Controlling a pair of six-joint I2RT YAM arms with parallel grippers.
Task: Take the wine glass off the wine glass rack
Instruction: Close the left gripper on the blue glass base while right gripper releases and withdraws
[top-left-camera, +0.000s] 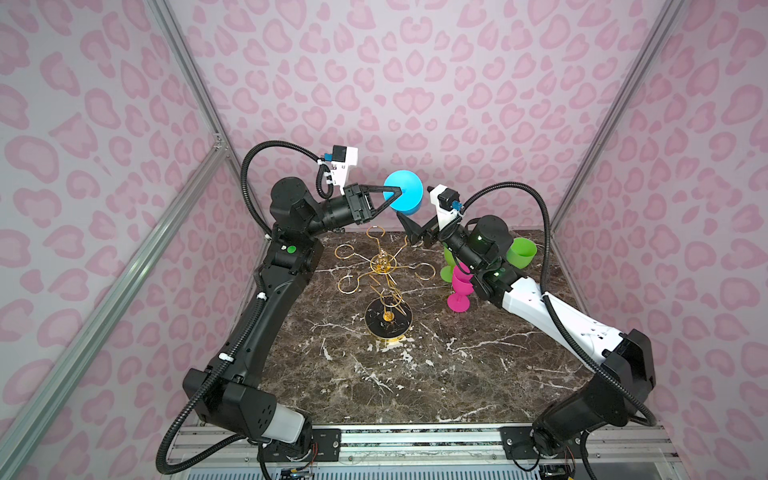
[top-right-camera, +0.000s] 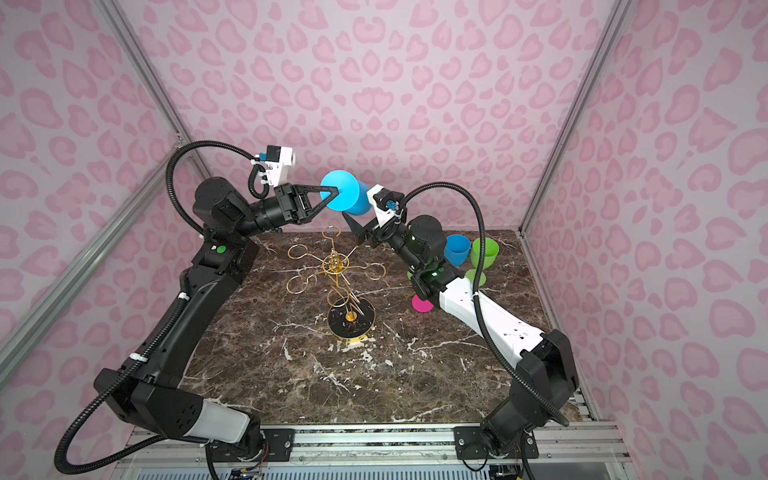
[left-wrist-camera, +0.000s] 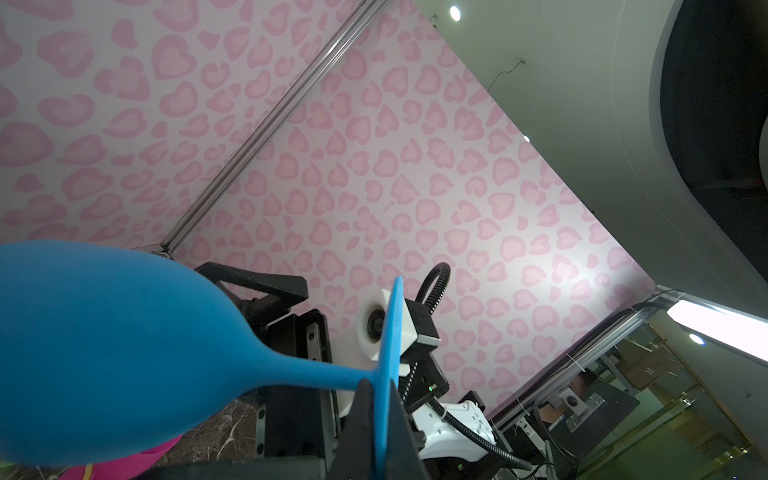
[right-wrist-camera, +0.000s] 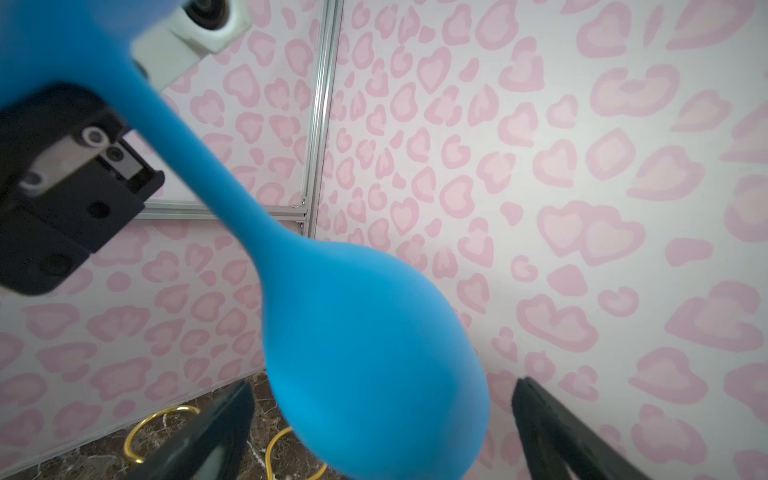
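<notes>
Blue matte wine glass is off the rack and held in the air on its side, foot toward your left arm, bowl toward your right. In both top views it sits clear of the thin gold wire rack, beyond the far loops.

Your left pincer is clamped tight on the stem, right by the foot.

Your right pincer stands spread wide and grips nothing. In the right wrist view the bowl sits between its fingers with a gap on each side.

The rack stands upright on its round black base on the dark marble tabletop. A pink plastic goblet and a green plastic goblet stand by your right arm, partly hidden.
</notes>
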